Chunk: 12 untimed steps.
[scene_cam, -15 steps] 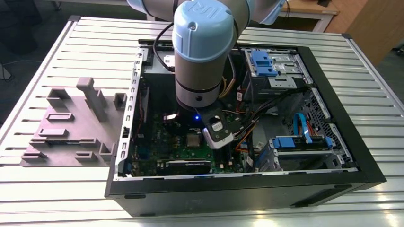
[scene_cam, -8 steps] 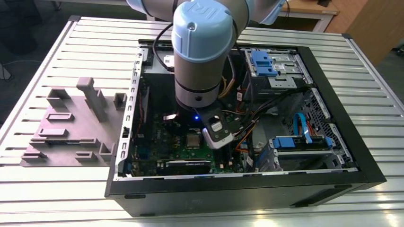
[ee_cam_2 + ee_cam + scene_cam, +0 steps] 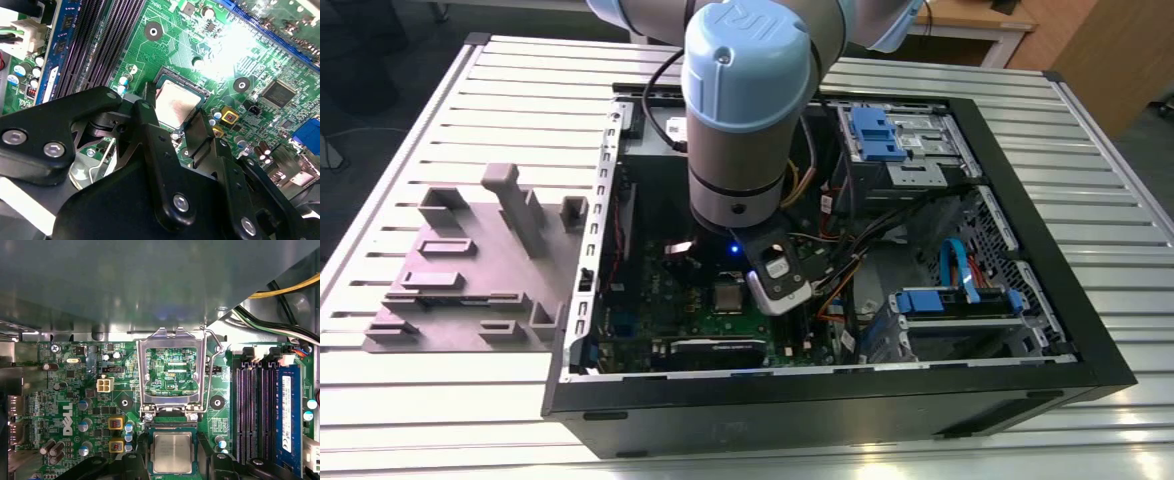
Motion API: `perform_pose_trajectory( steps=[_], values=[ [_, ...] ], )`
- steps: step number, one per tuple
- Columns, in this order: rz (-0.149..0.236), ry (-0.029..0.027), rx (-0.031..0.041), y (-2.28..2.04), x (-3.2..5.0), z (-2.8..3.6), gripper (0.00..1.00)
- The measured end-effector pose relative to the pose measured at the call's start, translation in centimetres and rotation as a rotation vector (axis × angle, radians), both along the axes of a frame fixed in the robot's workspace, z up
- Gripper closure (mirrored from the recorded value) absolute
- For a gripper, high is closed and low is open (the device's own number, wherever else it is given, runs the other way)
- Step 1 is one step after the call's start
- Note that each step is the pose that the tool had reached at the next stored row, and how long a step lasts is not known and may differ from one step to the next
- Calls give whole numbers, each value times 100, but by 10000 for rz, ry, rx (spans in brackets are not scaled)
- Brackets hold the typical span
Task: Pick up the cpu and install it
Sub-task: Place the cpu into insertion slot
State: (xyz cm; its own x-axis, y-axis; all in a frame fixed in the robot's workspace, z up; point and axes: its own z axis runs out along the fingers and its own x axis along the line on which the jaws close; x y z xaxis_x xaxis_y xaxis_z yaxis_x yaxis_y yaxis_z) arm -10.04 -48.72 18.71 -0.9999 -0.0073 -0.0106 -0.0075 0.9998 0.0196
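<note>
The cpu (image 3: 172, 452), a small silvery square chip, lies level with the socket on the green motherboard (image 3: 60, 390). In the second wrist view the cpu (image 3: 175, 102) shows between two black fingers (image 3: 150, 125). My gripper (image 3: 172, 462) is low over the board, with a finger against each of two opposite edges of the chip, shut on it. The socket's metal frame (image 3: 172, 335) stands hinged open behind the chip. In the exterior view the arm (image 3: 740, 120) reaches down into the open computer case, and the cpu (image 3: 724, 297) sits just beside the wrist.
Black memory slots (image 3: 252, 405) and a blue one run beside the socket. Yellow capacitors (image 3: 116, 423) and cable bundles (image 3: 272, 322) lie close. The case's walls (image 3: 587, 300) hem in the arm. A grey plastic tray (image 3: 467, 270) with raised blocks sits outside the case, on the exterior view's left.
</note>
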Motion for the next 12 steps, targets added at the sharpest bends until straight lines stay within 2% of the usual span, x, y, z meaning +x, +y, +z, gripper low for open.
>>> perform_pose_trajectory(
  steps=[12],
  values=[
    [-12,0,-24,-24,0,0,53]
  ],
)
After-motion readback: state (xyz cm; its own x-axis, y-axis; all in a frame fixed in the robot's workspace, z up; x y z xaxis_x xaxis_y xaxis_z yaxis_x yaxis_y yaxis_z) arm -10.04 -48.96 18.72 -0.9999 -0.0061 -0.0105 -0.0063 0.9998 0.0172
